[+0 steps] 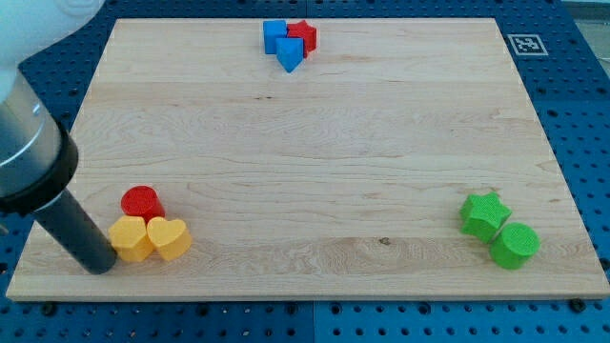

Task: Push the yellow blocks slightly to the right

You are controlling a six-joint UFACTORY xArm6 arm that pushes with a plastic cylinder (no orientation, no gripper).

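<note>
Two yellow blocks lie near the board's bottom left: a yellow hexagon-like block (130,237) and a yellow heart (170,237) touching it on its right. A red cylinder (141,201) sits just above them, touching. My tip (101,265) is at the lower left of the yellow hexagon-like block, right against or almost against its left side. The dark rod slants up to the view's left.
A blue cube (274,34), a blue triangular block (290,54) and a red star (303,36) cluster at the top centre. A green star (483,213) and a green cylinder (515,245) sit at the bottom right. The wooden board (315,152) ends well to the left of my tip.
</note>
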